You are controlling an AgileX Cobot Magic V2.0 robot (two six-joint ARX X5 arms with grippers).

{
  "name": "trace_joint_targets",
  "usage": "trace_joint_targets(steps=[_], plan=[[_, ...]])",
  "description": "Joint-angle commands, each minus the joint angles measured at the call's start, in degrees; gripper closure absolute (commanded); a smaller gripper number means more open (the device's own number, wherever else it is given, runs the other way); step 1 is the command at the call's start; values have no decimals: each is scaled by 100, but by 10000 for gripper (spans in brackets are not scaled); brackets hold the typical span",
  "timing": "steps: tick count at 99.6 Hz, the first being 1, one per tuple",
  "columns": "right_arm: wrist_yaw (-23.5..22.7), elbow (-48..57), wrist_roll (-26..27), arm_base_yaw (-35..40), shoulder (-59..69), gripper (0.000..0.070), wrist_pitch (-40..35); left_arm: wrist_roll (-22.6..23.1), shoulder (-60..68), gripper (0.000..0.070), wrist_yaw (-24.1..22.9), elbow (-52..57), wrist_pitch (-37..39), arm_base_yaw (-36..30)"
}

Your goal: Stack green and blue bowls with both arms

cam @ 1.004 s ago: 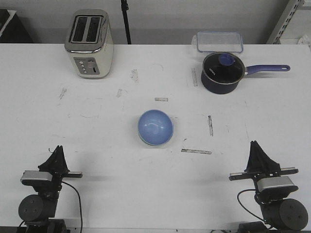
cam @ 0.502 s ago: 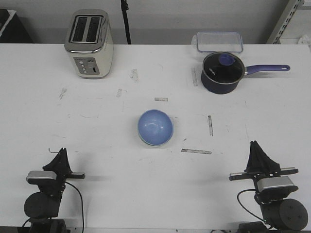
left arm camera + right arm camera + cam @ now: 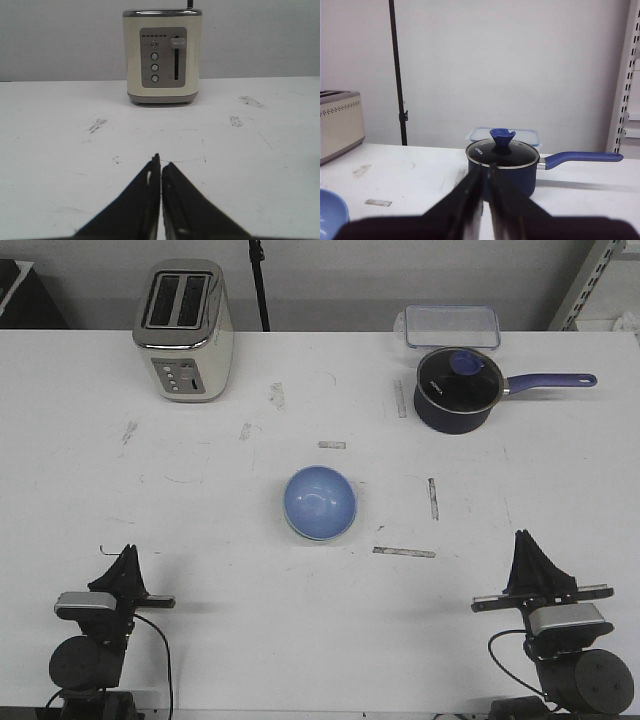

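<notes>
Worktop (image 3: 200,510): white, scuffed, a few strips of worn tape near the middle.

Toaster (image 3: 184,330): cream and chrome, far-left of the worktop, upright, control panel facing the robot. In the left wrist view it sits straight ahead of the left claw, well apart from it.

Saucepan (image 3: 458,388): dark navy, glass lid with a blue knob, blue handle pointing to the robot's right. Far-right of the worktop.

Clear container (image 3: 452,326): rectangular, shallow, just behind the saucepan at the far edge.

Blue bowl (image 3: 319,502): upright, opening up, near the worktop centre, roughly between the two arms and ahead of them. A thin pale green rim shows along its near-left edge, which looks like the green bowl (image 3: 292,527) nested underneath; cannot confirm more than that sliver. The right wrist view catches only the blue bowl's edge at the frame's corner.

Left claw (image 3: 124,568): low at the near-left edge, clenched, fingers pressed together with nothing between them, clear of the bowls.

Right claw (image 3: 527,552): well above the worktop at the near-right edge, also clenched on nothing, fingertips meeting, aimed toward the saucepan, well apart from it.
</notes>
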Motion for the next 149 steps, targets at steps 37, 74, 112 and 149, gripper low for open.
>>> trace_joint_targets(steps=[37, 74, 112, 149], plan=[[2, 39, 57, 11, -7, 687, 59, 87, -11, 697, -11, -127, 87, 4], [175, 22, 52, -4, -44, 687, 7, 87, -11, 697, -11, -127, 87, 7], [151, -815, 55, -568, -802, 687, -197, 87, -11, 698, -11, -127, 87, 4], [129, -2006, 114, -732, -968, 687, 643, 87, -11, 698, -11, -127, 87, 4]])
